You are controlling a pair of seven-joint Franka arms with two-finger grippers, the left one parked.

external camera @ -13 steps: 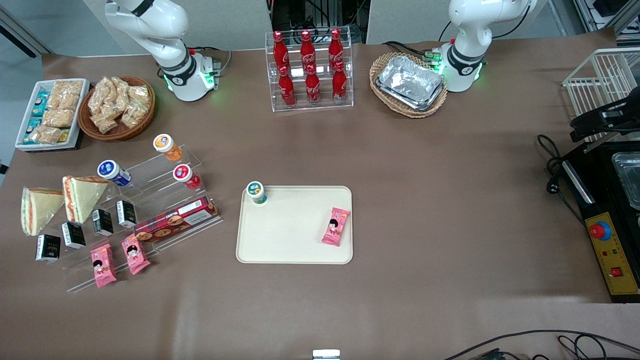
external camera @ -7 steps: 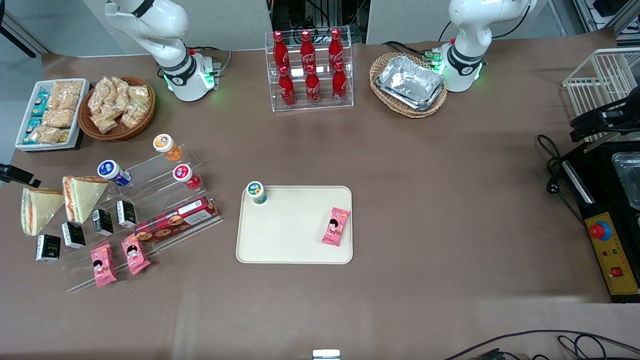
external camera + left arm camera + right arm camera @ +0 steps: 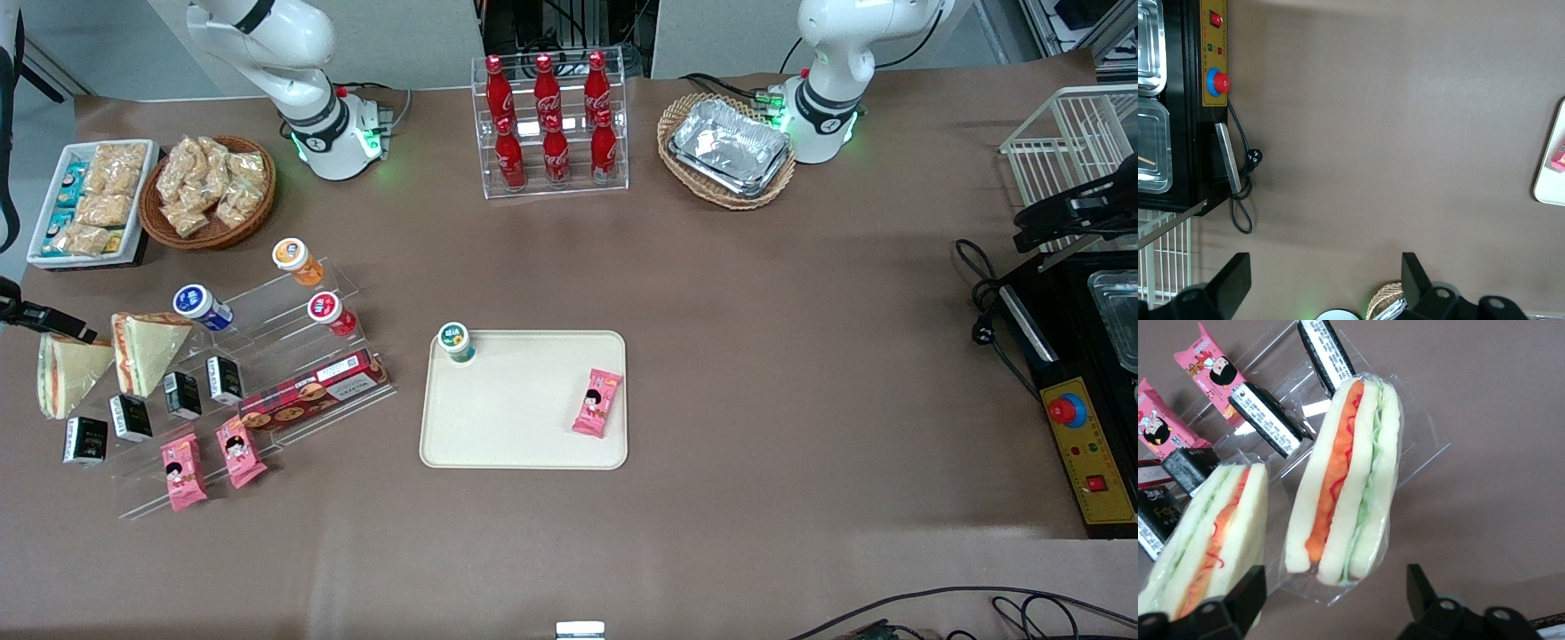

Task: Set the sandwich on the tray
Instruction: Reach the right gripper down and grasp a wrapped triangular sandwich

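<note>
Brown paper covers the desk (image 3: 756,356), and the job is barely started. Taking the front view from the working arm's end, the hand (image 3: 1335,590) comes first. It hovers at the desk's edge above the two wrapped sandwiches, at about nine o'clock from the tray (image 3: 516,418) and well apart from it. The wrist camera shows its fingers (image 3: 1248,587) spread wide, with nothing pinched between them.

Directly under that gap lies the sandwich (image 3: 67,373), the one of the pair nearer the working arm's end. Its orange and green filling faces up toward the wrist camera. It looks to be the one chosen, though the twin (image 3: 147,348) lies just beside it at its three o'clock, so the choice is not certain. Neither wedge is touched.

Next comes the clear rack (image 3: 267,356), with its black packs, pink packets and a long red box. After it comes the tray. A small cup (image 3: 457,342) stands at the tray's eleven o'clock corner and a pink packet (image 3: 597,403) lies at its three o'clock edge, leaving the middle bare. No sandwich is on it.

Nearly everything is left to do. The hand must drop, close across the bread faces, lift without crushing the wrap, carry toward three o'clock and set down on the bare middle.
</note>
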